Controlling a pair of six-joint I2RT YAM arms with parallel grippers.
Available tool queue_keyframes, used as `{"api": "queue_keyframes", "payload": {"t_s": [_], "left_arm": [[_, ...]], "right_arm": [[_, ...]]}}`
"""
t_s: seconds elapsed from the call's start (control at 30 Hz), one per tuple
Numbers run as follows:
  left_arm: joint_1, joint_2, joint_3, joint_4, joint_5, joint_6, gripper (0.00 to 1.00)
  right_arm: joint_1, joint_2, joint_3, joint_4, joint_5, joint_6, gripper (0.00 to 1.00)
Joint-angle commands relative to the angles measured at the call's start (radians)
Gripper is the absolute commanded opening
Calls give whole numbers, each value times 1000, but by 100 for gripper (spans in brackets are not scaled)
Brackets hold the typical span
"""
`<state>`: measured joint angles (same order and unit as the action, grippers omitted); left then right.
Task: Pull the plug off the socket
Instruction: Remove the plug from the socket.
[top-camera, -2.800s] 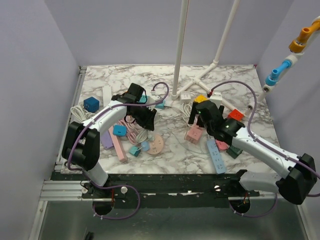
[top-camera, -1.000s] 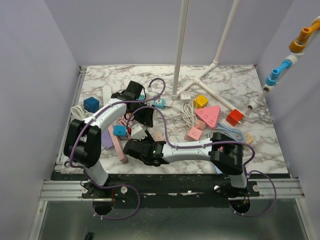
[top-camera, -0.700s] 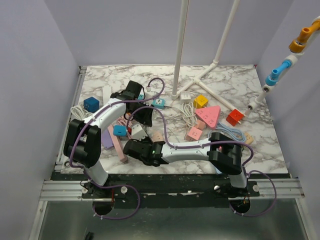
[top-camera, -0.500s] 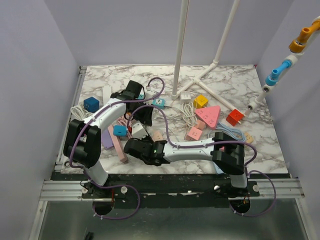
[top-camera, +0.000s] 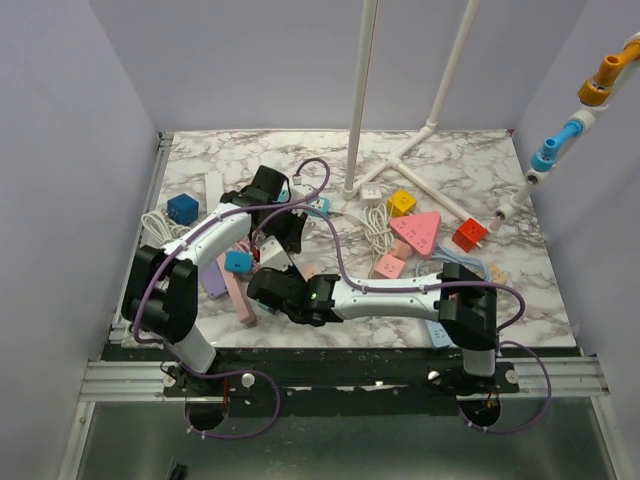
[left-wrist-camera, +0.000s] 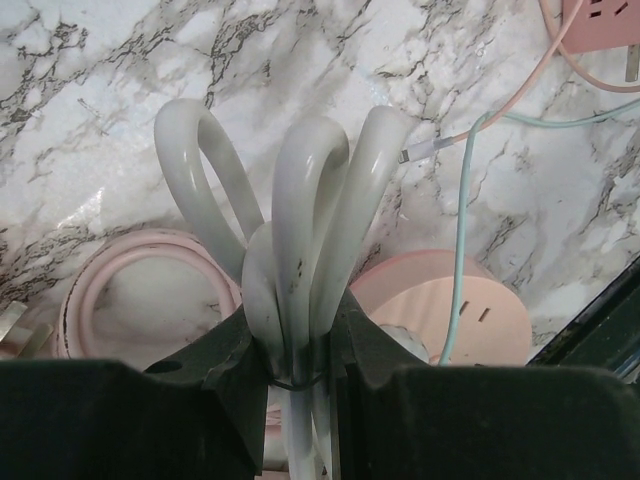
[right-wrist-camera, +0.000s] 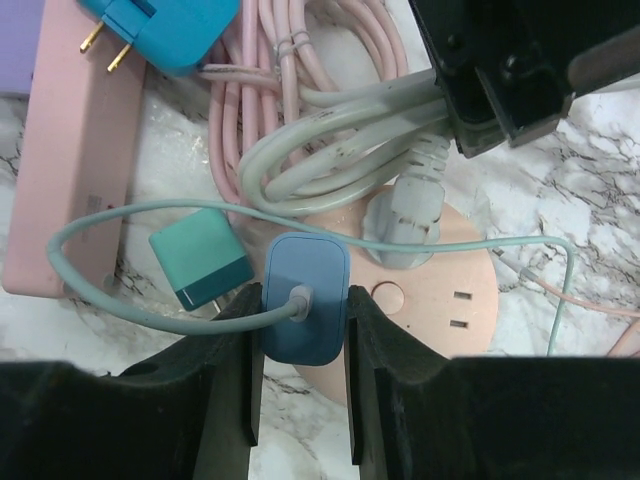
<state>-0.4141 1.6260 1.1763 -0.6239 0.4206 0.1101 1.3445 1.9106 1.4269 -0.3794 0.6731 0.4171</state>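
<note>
Marble table (top-camera: 480, 160) carries the clutter, and both arms reach into its left-centre. One round pink socket (right-wrist-camera: 440, 290) lies flat, face up (holes toward the right wrist camera). Two plugs sit on it: a grey-white plug (right-wrist-camera: 410, 225) near the middle and the blue plug (right-wrist-camera: 306, 275) at its left edge. Two more lie loose beside it, a teal plug (right-wrist-camera: 200, 262) and a blue two-pin plug (right-wrist-camera: 160, 30).

The right hand (right-wrist-camera: 303, 305) is clamped on the blue plug's two side faces, so the plug sits straight between the fingers. Its long axis runs along the fingers, with a teal cord leaving its back. We judge the pull goes straight back toward the wrist, up off the socket face.

The left hand (left-wrist-camera: 298, 330) is clamped on the grey-white cable loops (left-wrist-camera: 310, 200), just beyond the socket. The right arm is the nearer one.
</note>
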Motion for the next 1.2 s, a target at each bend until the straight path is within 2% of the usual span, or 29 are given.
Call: {"api": "queue_keyframes", "payload": {"t_s": [0.0,0.1,0.23,0.47,0.57,0.7,0.8,0.93,1.17], "left_arm": [[-27,-21,-35,33,-71,58,0],[-39,-32,-29,25,-59,49,0],[-52,-53,-29,17,-47,39,0],[-61,-61,-22,-2,-28,26,0],[-62,-68,-29,-2,-34,35,0],[-62,-82,-50,-1,-43,55,0],[-61,-80,-53,-2,-47,57,0],[-62,-68,-42,0,-50,53,0],[-67,-54,-35,7,-68,47,0]], "right_arm": [[-44,8,174,32,-20,-5,5],[-101,74,249,-54,-100,36,4],[-108,141,322,-143,-134,50,2],[-136,168,313,-194,-154,111,1],[-155,116,219,-177,-139,151,1],[-200,-76,-75,81,-238,174,1],[-213,-134,-165,160,-262,174,1],[-173,-105,-98,134,-240,113,1],[-54,19,156,-25,-93,8,1]]}}
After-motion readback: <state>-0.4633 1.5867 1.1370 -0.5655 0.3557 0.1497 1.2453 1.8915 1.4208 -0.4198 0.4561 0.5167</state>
